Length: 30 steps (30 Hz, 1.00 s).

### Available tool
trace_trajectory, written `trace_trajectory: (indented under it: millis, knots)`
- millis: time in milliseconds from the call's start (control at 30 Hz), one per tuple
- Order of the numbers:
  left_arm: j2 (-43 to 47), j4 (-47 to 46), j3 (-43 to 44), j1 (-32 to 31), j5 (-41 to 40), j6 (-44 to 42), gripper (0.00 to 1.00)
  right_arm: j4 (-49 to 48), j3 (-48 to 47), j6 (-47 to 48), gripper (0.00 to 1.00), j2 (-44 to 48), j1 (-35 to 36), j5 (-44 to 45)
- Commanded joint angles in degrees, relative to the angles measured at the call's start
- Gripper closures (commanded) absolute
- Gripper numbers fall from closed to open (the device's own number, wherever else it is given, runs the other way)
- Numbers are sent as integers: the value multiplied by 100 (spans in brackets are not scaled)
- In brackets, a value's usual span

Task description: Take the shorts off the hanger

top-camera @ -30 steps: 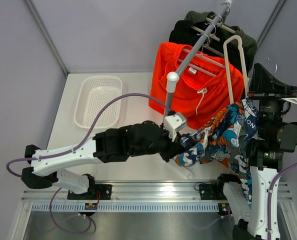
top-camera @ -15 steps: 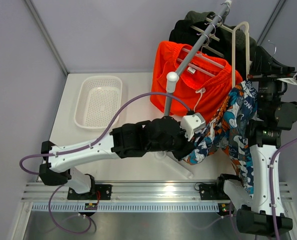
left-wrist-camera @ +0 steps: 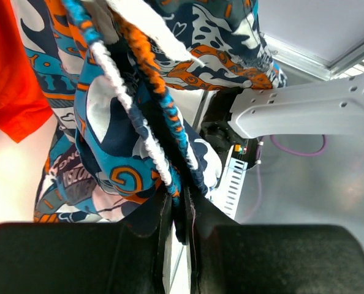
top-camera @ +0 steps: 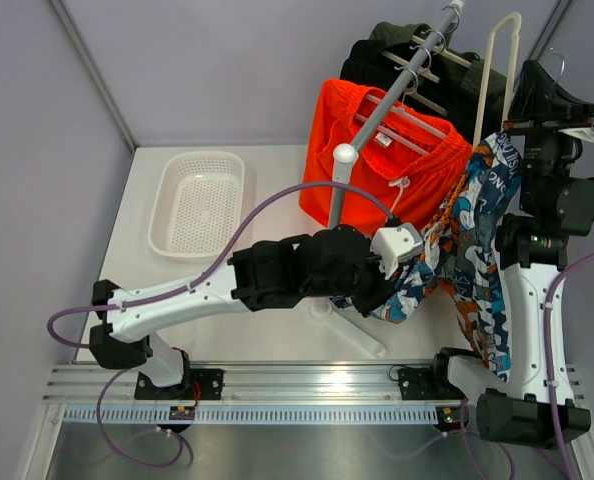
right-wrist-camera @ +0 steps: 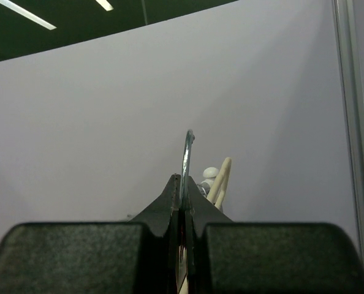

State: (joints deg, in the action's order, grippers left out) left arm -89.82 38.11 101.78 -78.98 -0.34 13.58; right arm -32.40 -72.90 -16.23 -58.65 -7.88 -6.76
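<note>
The patterned blue, orange and white shorts (top-camera: 467, 235) hang from a cream hanger (top-camera: 499, 70) at the right. My right gripper (top-camera: 542, 75) is shut on that hanger's metal hook (right-wrist-camera: 186, 156) and holds it high. My left gripper (top-camera: 392, 285) is shut on the patterned shorts' edge (left-wrist-camera: 139, 116), low and left of the hanger. The plain orange shorts (top-camera: 377, 170) with a white drawstring hang on another hanger on the grey rail (top-camera: 387, 105), behind.
Dark garments (top-camera: 417, 55) hang at the rail's far end. A white mesh basket (top-camera: 197, 200) sits on the table at the back left. The rail's white stand foot (top-camera: 362, 335) lies under my left arm. Grey walls enclose the cell.
My right gripper has lifted the cream hanger up and back. My left gripper moved right with the shorts' edge, and the fabric now hangs steeper between the two.
</note>
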Motion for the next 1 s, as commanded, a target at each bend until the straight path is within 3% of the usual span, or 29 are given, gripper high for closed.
trace_trajectory:
  millis: [0,367,700,867,967]
  knots:
    - [175,575,-25,5,289,-198,88,-601,-514,585,100,-322,-47,307]
    - [949,338,-1379,506,148,12,89,-539,-585,647,100,-340,-47,395]
    - [1151,277,-1406,568,175,39,91,-521,-795,937,100,-392,-47,588]
    - [1379,215,-1345,568,113,109,91,-433,-1173,1700,100,-656,-47,1151]
    - [1572,118,-1292,568,-105,215,92,-837,-885,2202,100,-674,-47,714]
